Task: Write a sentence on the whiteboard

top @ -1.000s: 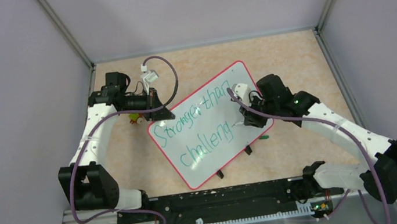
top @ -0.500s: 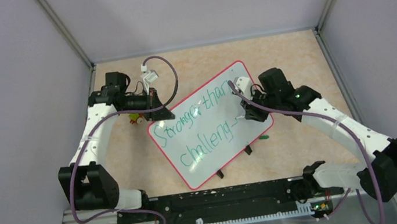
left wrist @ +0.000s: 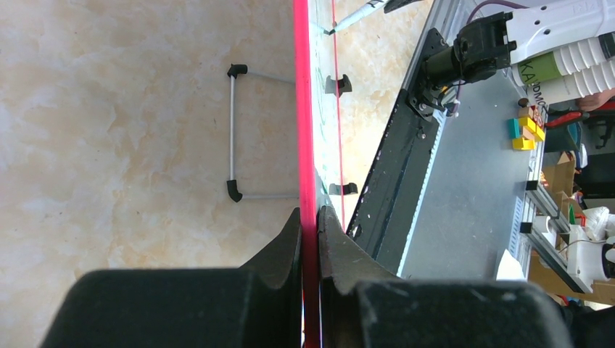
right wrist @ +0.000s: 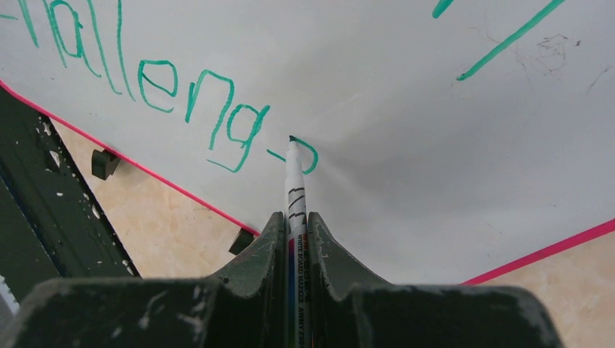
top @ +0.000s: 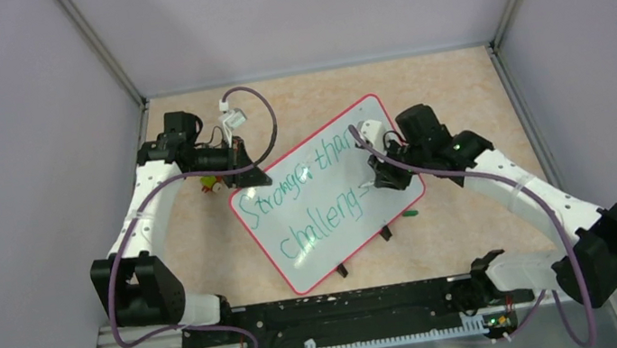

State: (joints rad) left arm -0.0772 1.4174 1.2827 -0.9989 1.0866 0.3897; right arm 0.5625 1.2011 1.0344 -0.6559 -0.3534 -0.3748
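The whiteboard (top: 338,215) lies tilted on the table, white with a red-pink rim. The sentence (top: 313,199) in green reads "Stronger than" above "challeng" plus the start of a further letter. My left gripper (top: 248,171) is shut on the board's rim at its far left corner; the rim (left wrist: 305,145) runs between my jaws in the left wrist view. My right gripper (top: 381,177) is shut on a white whiteboard marker (right wrist: 294,181). Its tip touches the board at a fresh green loop (right wrist: 308,154) after the "g".
Black clips (top: 384,232) sit on the board's near edge. A small green object (top: 410,211) lies on the table beside the board's right corner. A yellow and red item (top: 211,184) lies under the left arm. The black rail (top: 342,308) spans the near edge.
My right gripper has moved slightly up at the end of the second line. A dash and part of a loop have appeared after "challeng". The left gripper has not moved.
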